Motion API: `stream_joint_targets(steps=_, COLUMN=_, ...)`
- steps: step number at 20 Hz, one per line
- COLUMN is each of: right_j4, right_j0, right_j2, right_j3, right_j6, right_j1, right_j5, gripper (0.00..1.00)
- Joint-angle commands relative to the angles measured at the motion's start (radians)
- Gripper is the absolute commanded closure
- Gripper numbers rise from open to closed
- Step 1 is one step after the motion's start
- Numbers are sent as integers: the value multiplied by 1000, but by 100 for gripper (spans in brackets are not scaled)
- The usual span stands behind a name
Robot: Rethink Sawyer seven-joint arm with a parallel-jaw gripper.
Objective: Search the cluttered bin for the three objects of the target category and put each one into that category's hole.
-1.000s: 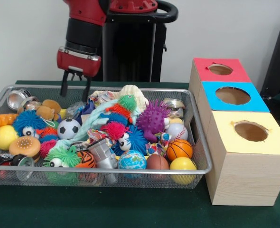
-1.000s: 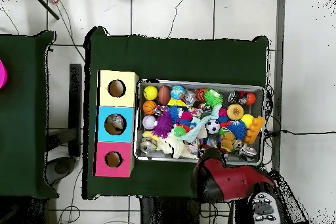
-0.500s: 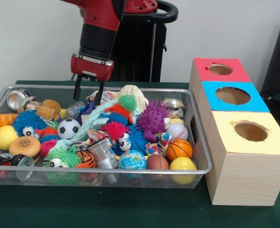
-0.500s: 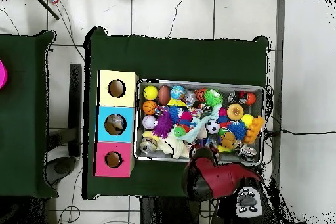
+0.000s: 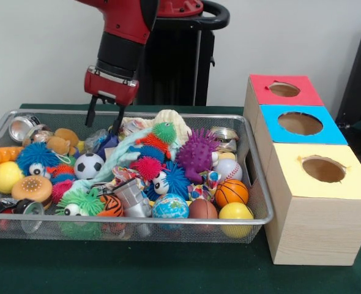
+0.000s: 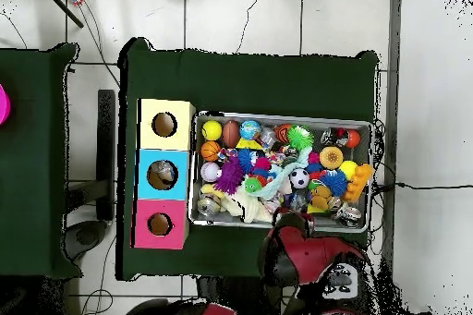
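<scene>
- Worktop (image 5: 168, 269) under green cloth, wire bin (image 5: 261, 184) packed full. I don't know the target category; the balls look a likely set, so I'll note how they'd handle.
- Far left of the gripper and lower: a yellow ball (image 5: 5, 176) against the bin's left wall. Looks like soft foam, light. I'd take it across the middle.
- Gripper (image 5: 103, 122) hangs over the bin's back edge, both fingers spread apart with nothing between them, tips just above the clutter. Overhead view shows only the red arm head at the bin's near rim.
- Below the gripper, a little toward me: soccer ball (image 5: 88, 165), wedged among fuzzy blue toys. Smooth skin, could squirt out of a shallow pinch. I'd close on its widest part.
- Right of the gripper and lower: purple spiky ball (image 5: 196, 153), rubbery spines, soft and springy. Grip will squash in before it holds.
- Further right, front corner of the bin: basketball (image 5: 231, 192), another yellow ball (image 5: 235, 212), a globe ball (image 5: 170, 207) and a brown football (image 5: 202, 209), all touching each other. Crowded, little finger room between them.
- Far right, outside the bin: three boxes with a hole in each, red (image 5: 284, 89), blue (image 5: 300, 123), yellow (image 5: 323, 169). Well apart from the gripper. Holes look only a bit wider than the balls, so release would need centring.
</scene>
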Motion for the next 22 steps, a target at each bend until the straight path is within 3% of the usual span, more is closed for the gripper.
stream_joint_targets(steps=1, right_j4=107, right_j0=31, right_j2=-50, right_j3=-112, right_j6=87, right_j1=81, right_j5=-126, gripper=0)
stream_joint_targets(steps=22, right_j4=175, right_j0=32, right_j2=-33, right_j3=-143, right_j6=74, right_j1=149, right_j5=-197, gripper=0)
